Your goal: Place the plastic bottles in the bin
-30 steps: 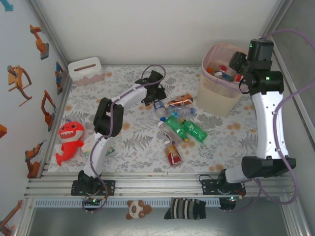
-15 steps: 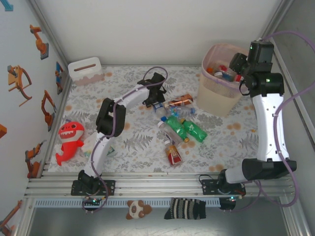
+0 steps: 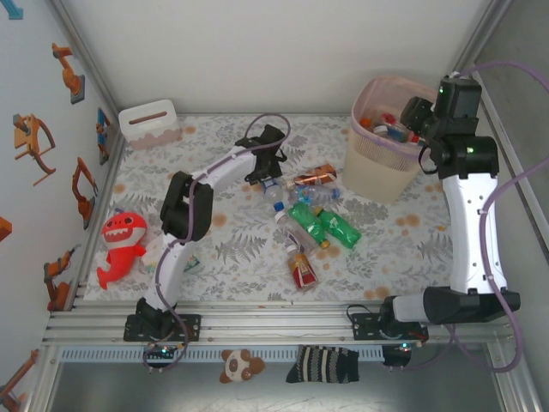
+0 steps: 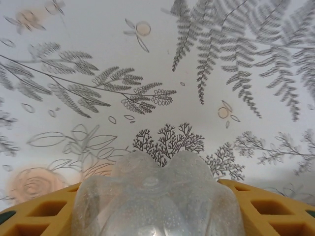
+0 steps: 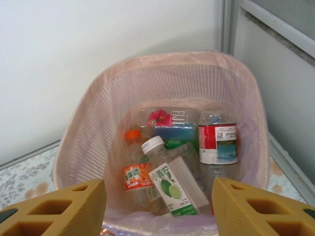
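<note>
Since a second ago our left gripper (image 3: 268, 172) has been narrowing its jaws, and we are now clamping a clear bottle (image 4: 157, 196) between the yellow fingers, just above the fern-print table (image 4: 147, 59). Its lobed base is facing out past the fingertips, so we are judging that its long axis is running along the fingers. The bin (image 3: 377, 176) is standing to our right, well apart, with an orange-labelled bottle (image 3: 313, 177) lying along that path and the green bottles (image 3: 324, 223) waiting nearer our bases. Our right gripper (image 5: 157, 196) is hovering over the bin's mouth, jaws apart and empty, so that arm is nearer. We are needing height to clear the tall rim, and room beside that arm.
</note>
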Action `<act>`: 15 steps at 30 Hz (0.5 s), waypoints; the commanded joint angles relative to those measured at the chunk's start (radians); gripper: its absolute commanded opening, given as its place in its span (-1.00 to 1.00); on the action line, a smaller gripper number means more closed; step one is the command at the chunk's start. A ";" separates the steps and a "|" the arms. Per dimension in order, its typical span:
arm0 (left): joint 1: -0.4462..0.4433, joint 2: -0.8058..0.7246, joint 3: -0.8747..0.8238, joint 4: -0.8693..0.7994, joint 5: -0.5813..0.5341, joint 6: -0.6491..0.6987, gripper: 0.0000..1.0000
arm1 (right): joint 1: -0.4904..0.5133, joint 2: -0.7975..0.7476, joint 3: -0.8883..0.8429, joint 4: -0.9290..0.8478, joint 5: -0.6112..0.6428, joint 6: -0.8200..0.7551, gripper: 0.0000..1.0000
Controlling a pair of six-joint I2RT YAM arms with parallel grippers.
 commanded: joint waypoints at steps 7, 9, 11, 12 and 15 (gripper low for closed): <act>0.014 -0.363 -0.264 0.220 0.000 0.182 0.12 | 0.006 -0.134 -0.187 0.231 -0.361 -0.057 0.17; 0.017 -0.443 -0.327 0.293 0.030 0.222 0.11 | 0.008 -0.160 -0.242 0.299 -0.467 -0.051 0.17; 0.019 -0.516 -0.383 0.363 0.072 0.257 0.10 | 0.008 -0.177 -0.285 0.354 -0.560 -0.034 0.16; 0.022 -0.553 -0.411 0.403 0.101 0.276 0.09 | 0.008 -0.181 -0.304 0.379 -0.607 -0.027 0.17; 0.027 -0.646 -0.480 0.510 0.180 0.311 0.07 | 0.016 -0.191 -0.350 0.442 -0.699 0.011 0.15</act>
